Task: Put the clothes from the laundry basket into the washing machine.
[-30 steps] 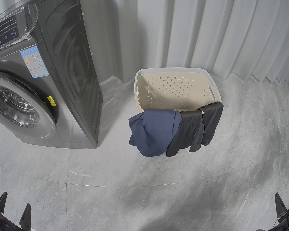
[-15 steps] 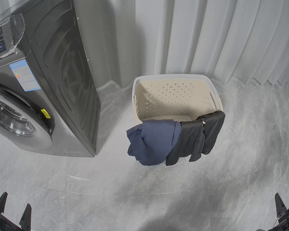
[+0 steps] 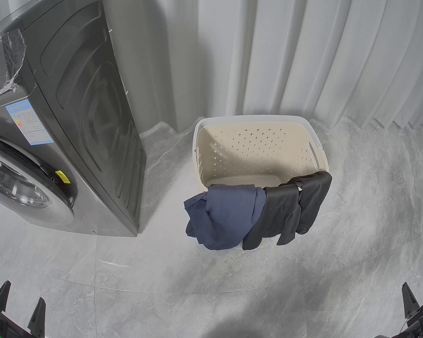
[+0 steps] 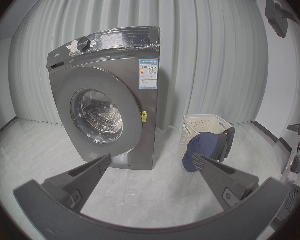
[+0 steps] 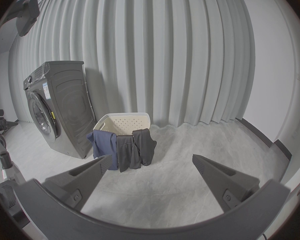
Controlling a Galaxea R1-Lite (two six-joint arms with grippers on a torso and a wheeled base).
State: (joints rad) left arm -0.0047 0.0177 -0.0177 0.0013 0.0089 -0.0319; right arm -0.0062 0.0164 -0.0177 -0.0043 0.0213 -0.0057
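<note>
A cream laundry basket (image 3: pixel 258 151) stands on the grey floor against the curtain. A blue garment (image 3: pixel 225 214) and a black garment (image 3: pixel 291 203) hang over its near rim. The grey washing machine (image 3: pixel 66 113) stands to the left with its round door (image 4: pixel 96 115) ajar. My left gripper (image 3: pixel 19 303) is low at the near left, open and holding nothing. My right gripper (image 3: pixel 420 292) is low at the near right, open too. Both are far from the basket (image 5: pixel 123 124), with nothing between the fingers (image 4: pixel 90 174) of the left or the fingers (image 5: pixel 220 179) of the right.
A pleated white curtain (image 3: pixel 291 43) closes off the back. Open grey floor (image 3: pixel 211 287) lies between me and the basket. A narrow strip of floor separates machine and basket.
The whole head picture has shifted: the basket sits lower and the machine farther left, so the camera has moved. Clothes and grippers keep their places.
</note>
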